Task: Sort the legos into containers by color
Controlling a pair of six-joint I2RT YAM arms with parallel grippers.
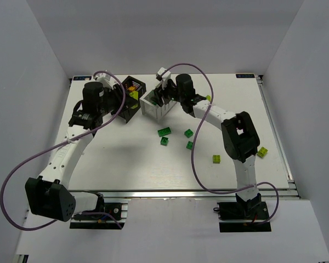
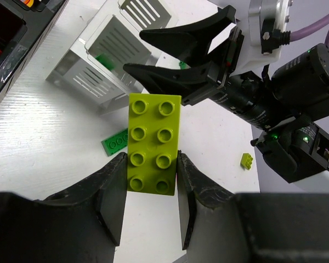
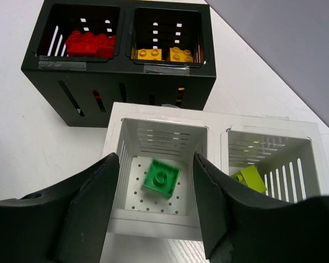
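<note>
Left gripper (image 2: 151,164): clenched on the long yellow-green brick, one finger flat against each long side of its near half.
Long yellow-green brick (image 2: 153,126): two studs by four, with the studded face turned to the left wrist camera. Its long axis runs straight out along the fingers, and the far end points toward the right gripper. It is held above the table (image 1: 115,159), near the black container.
Black container (image 3: 126,82): has two compartments. In the right wrist view, red legos (image 3: 90,44) fill the left one and orange-yellow legos (image 3: 163,53) the right one.
White container (image 3: 164,112): just beside the black one; whether they touch cannot be told.
Green brick (image 3: 162,177): on the floor of the white container's left compartment, turned corner-on and slightly blurred.
Small yellow-green brick (image 3: 249,178): in the white container's right compartment, leaning in a corner.
Right gripper (image 3: 156,159): released, jaws wide with nothing between them, poised over the green brick's compartment.
Loose legos (image 1: 164,131): green, yellow-green and yellow pieces scattered on the table, to the near and right sides of the white container.
Outlying brick (image 1: 261,152): yellow-green, well apart at the right.
View notes: the right wrist view shows the compartment contents best. Only the left wrist view shows the grip and the brick's heading. Only the top view shows the scattered pieces together.
</note>
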